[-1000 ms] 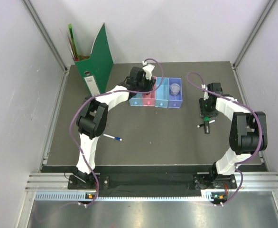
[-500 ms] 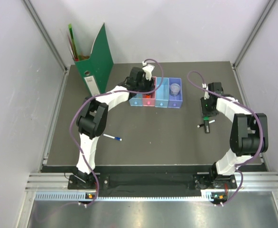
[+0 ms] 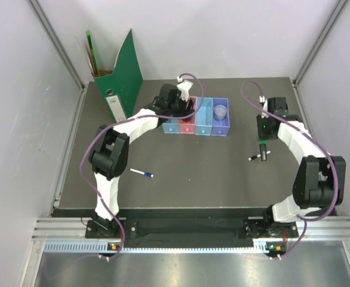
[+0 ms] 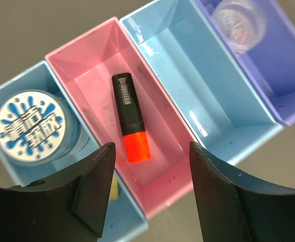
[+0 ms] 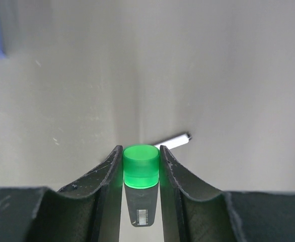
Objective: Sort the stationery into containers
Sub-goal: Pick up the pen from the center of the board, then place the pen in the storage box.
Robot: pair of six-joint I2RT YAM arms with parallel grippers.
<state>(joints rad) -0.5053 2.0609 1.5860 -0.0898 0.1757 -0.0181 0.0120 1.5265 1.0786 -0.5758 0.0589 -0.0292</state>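
Note:
My left gripper is open and empty above the pink tray, where the orange-and-black highlighter lies. The blue tray holds a bluish disc. The light blue tray is bare. The purple tray holds a clear disc. My right gripper is shut on the green cap of the black marker, held above the table to the right of the trays. A small white pen lies on the table beyond it. The white pen with blue cap lies front left.
A tall green file holder with coloured sheets stands at the back left. The tray row sits at the back middle. Grey walls enclose the dark table.
My right gripper has moved away from the table's near side with the green-capped marker, leaving the small white pen behind. My left arm has shifted slightly left over the trays.

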